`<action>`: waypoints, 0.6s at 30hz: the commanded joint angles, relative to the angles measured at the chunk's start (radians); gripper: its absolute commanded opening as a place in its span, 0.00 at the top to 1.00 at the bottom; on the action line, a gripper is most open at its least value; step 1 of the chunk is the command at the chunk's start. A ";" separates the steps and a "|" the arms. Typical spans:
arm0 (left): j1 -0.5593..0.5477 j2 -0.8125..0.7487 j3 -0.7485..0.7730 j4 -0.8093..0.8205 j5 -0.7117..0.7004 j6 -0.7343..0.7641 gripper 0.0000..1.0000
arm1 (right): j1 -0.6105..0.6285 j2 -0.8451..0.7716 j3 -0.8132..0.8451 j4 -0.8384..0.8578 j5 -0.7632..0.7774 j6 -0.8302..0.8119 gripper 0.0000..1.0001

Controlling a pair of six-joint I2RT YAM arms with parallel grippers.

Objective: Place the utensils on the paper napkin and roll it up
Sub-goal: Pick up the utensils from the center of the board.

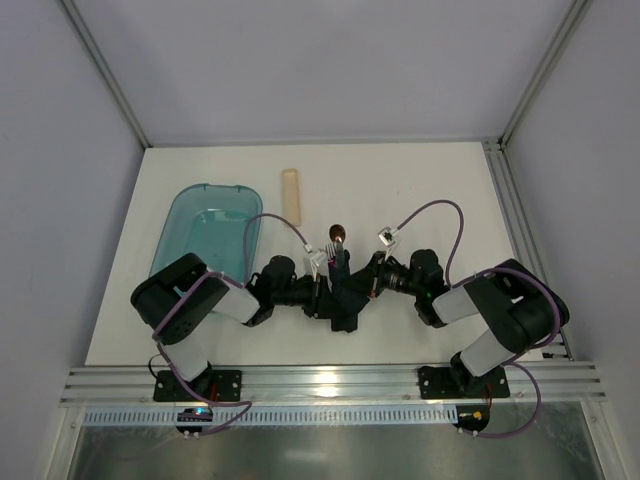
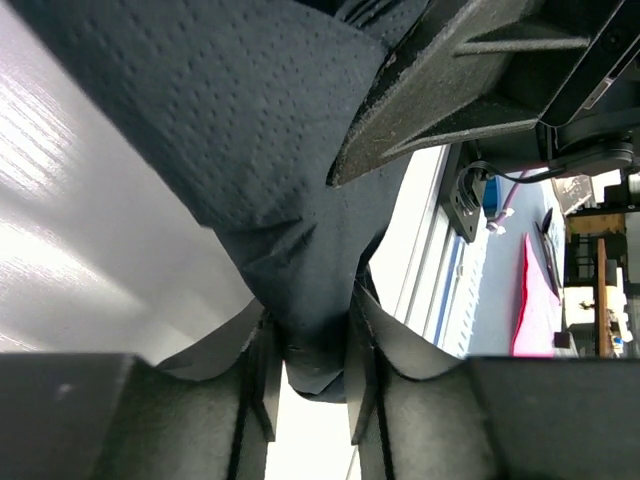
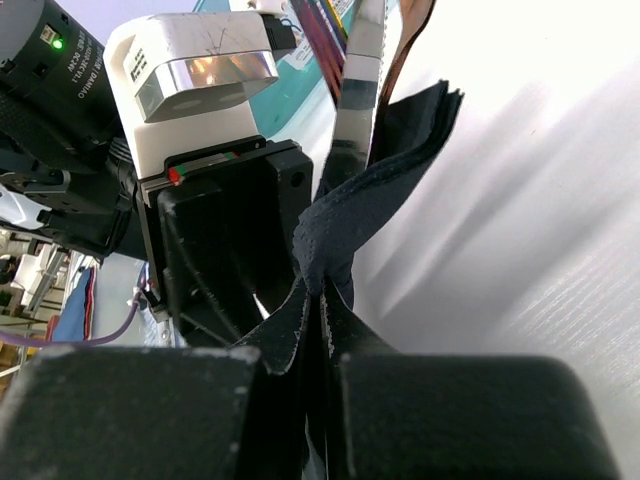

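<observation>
At far left on the white surface, a translucent teal tub sits just beside a pale wooden stick. At centre, my left pincer is clamped on a bunched fold of the paper napkin, with the utensils poking out its far end. My right pincer is pinched tight on the napkin's other side, and both wrists hide most of it from above.

White lettering on the black motor housing reads DAMIAO.
</observation>
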State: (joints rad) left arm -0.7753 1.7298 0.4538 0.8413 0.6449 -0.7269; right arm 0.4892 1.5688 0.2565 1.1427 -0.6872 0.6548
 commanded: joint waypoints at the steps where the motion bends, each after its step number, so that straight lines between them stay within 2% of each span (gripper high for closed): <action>1: 0.004 -0.007 0.000 0.085 0.032 0.014 0.74 | -0.001 -0.030 0.009 0.126 -0.020 -0.009 0.96; 2: 0.005 -0.010 0.002 0.085 0.032 0.015 0.78 | -0.001 -0.030 0.009 0.126 -0.021 -0.007 0.96; 4: 0.004 -0.010 0.002 0.082 0.035 0.015 0.77 | -0.001 -0.030 0.007 0.138 -0.029 0.000 0.96; 5: 0.005 -0.010 0.002 0.082 0.035 0.015 0.72 | -0.001 -0.032 0.007 0.144 -0.031 0.003 0.96; 6: 0.005 -0.013 0.002 0.079 0.026 0.015 0.57 | -0.001 -0.035 0.007 0.144 -0.032 0.008 0.96; 9: 0.004 -0.019 -0.003 0.073 0.013 0.017 0.55 | -0.001 -0.047 0.004 0.146 -0.046 0.017 0.96; 11: 0.004 -0.026 -0.003 0.064 0.007 0.024 0.47 | -0.001 -0.055 0.000 0.153 -0.054 0.023 0.96; 14: 0.005 -0.039 -0.004 0.059 -0.011 0.035 0.43 | -0.001 -0.055 -0.005 0.192 -0.069 0.043 0.96; 18: 0.008 -0.045 -0.014 0.088 -0.014 0.029 0.41 | -0.001 -0.044 -0.016 0.247 -0.077 0.072 0.96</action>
State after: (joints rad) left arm -0.7734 1.7168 0.4492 0.8570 0.6415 -0.7223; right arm 0.4889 1.5528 0.2424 1.2049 -0.7406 0.7113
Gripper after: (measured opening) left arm 0.592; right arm 0.043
